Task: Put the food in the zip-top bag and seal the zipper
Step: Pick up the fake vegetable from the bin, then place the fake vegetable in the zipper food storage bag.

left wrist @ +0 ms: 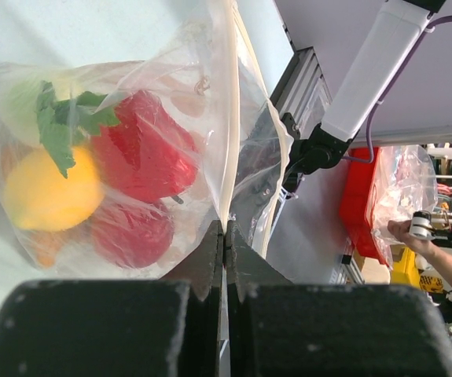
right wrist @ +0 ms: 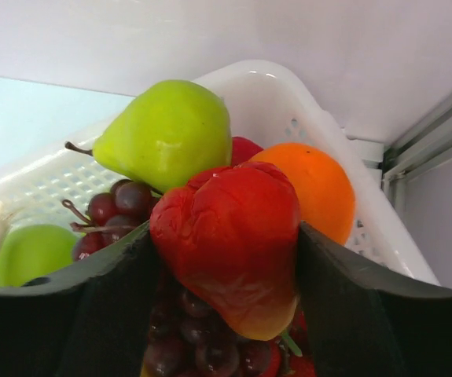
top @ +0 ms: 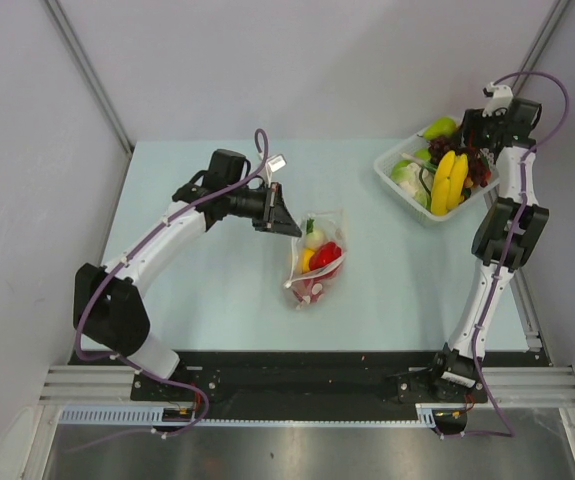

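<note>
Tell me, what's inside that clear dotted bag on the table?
Through the bag you can see a yellow lemon, a red pepper, a leafy white radish and another red piece. Anything beneath them is covered.

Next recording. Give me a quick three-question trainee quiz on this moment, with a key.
1. True or false: the left gripper is shut on the zipper of the zip-top bag.
2. What does the right gripper hold? A) green pear B) red fruit C) orange
3. Fill in: the bananas lie in the white ____.
Key: 1 true; 2 B; 3 basket.
</note>
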You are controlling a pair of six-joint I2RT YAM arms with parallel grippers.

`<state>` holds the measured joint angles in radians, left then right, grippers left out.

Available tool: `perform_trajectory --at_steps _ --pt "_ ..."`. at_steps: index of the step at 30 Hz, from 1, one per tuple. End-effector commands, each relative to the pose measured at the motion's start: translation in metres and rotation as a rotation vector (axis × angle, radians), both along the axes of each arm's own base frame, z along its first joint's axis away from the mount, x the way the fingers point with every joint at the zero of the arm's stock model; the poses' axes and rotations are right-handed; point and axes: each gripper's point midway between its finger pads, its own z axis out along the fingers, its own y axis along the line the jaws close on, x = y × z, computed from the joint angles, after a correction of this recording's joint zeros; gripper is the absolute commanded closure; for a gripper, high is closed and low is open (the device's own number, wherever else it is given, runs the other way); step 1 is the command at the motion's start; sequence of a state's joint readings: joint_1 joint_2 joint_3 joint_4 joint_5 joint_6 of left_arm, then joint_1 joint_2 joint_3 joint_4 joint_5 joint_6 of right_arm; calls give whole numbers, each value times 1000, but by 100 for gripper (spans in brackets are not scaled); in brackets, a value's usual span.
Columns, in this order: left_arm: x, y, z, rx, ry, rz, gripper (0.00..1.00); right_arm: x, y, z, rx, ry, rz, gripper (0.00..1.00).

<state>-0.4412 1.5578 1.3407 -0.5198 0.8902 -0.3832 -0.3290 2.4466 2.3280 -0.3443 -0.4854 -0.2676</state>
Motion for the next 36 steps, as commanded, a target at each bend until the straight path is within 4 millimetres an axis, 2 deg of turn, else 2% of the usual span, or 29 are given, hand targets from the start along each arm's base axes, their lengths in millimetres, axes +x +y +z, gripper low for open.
perform_trajectory --at_steps 1,2,4,6,7,9,10,13,14,16,17,19,20,21,22,23,24,25,26,27,28,29,30,31,32,33,35,36 --pt "5 2 5 -6 -37 -3 100 -3 -1 40 -16 -76 17 37" --pt "5 3 4 -4 -36 -1 100 -6 -1 35 -3 -63 18 38" --pt "5 3 6 -6 -43 -3 100 -13 -2 58 -2 -106 25 43" --pt "4 3 5 -3 -43 -3 100 -19 -2 70 20 -125 25 52" --pt "4 3 6 -4 -46 -2 100 -24 -4 87 17 -148 21 54" --pt "4 3 8 -5 -54 1 100 -29 -7 105 38 -176 6 58" --pt "5 3 9 -6 -60 1 100 -37 -12 129 38 -214 -3 59" --pt "5 4 9 -3 -66 3 100 -50 -14 167 44 -281 0 63" --pt "6 3 9 -6 -64 6 100 -60 -9 190 39 -315 17 64" --pt "5 3 8 -9 -55 7 100 -71 -5 213 42 -350 31 64" --pt "5 3 8 -12 -54 6 100 -83 5 234 41 -376 57 65" --pt "4 3 9 -18 -53 10 100 -99 21 254 59 -392 104 69" --pt "4 3 10 -21 -52 9 100 -116 44 271 68 -401 168 69" --pt "3 3 10 -21 -52 10 100 -128 59 280 74 -404 215 70" --pt "3 3 11 -26 -53 10 100 -137 74 272 77 -382 263 70" --pt "2 3 12 -28 -53 11 100 -148 101 267 100 -358 342 71" --pt "1 3 12 -31 -52 10 100 -178 126 290 74 -399 404 71" --pt "1 3 11 -31 -46 10 100 -190 143 289 36 -407 463 71" --pt "-1 3 11 -33 -43 11 100 -205 162 260 48 -334 514 72" --pt "-2 4 9 -34 -35 11 100 -233 202 270 5 -363 608 72" --pt "-3 4 10 -38 -36 13 100 -249 219 261 -20 -354 653 72" --pt "-3 4 11 -42 -38 13 100 -263 237 244 -103 -345 729 73" --pt "-4 4 10 -42 -35 12 100 -281 269 215 -122 -298 824 73" --pt "-4 4 11 -42 -36 10 100 -308 293 219 -187 -344 900 73" --pt "-5 4 12 -43 -36 10 100 -320 302 188 -260 -302 957 73" --pt "-5 4 11 -43 -34 7 100 -342 332 181 -287 -317 1059 73" --pt "-5 4 12 -43 -34 6 100 -359 346 166 -343 -302 1127 73" --pt "-4 4 13 -44 -34 8 100 -370 365 154 -338 -278 1194 73"
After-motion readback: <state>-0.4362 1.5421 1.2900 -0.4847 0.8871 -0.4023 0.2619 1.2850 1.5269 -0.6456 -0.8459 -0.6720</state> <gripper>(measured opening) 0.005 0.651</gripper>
